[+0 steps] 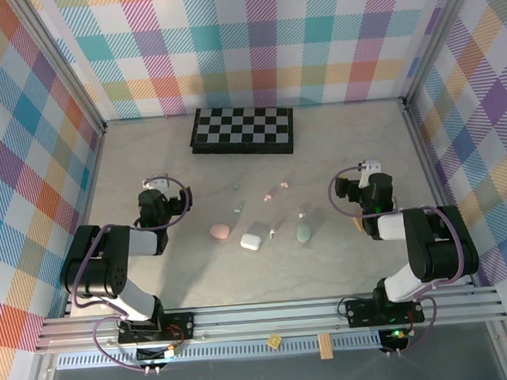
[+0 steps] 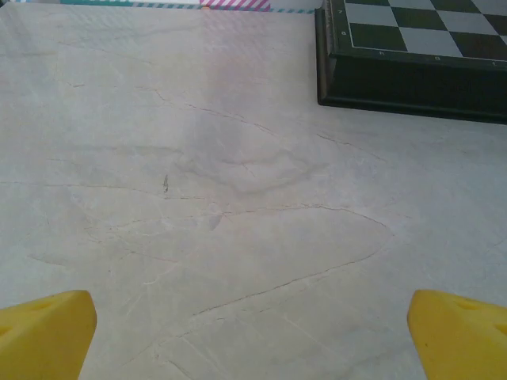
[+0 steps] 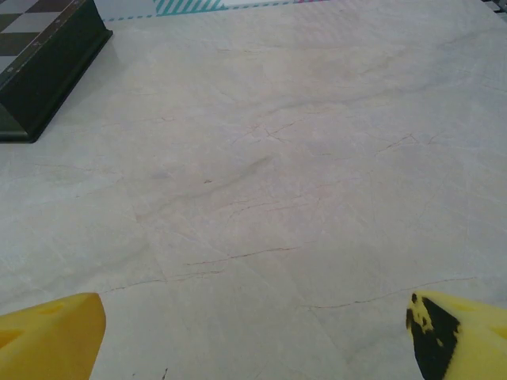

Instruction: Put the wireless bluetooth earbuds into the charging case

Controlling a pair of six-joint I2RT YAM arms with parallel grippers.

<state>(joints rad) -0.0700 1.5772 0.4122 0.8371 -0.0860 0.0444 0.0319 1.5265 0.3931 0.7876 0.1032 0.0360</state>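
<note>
On the pale, veined, stone-look table [image 1: 345, 133] three smooth pebble-shaped cases lie in a loose row: a pink case [image 1: 220, 232], a white case [image 1: 251, 241] and a pale green case [image 1: 303, 232]. The earbuds [image 1: 267, 193] are scattered just behind and among them, six tiny specks by my count, all lying loose on the table, some pink, others white or pale green. A flat, glossy black-and-white chessboard [image 1: 241, 130] sits near the far wall. The left gripper [image 1: 154, 189] hangs left of the cases and the right gripper [image 1: 368, 170] to their right. Each wrist view shows two blunt yellow fingertips [image 2: 43, 336] spread wide over bare stone, holding nothing
</note>
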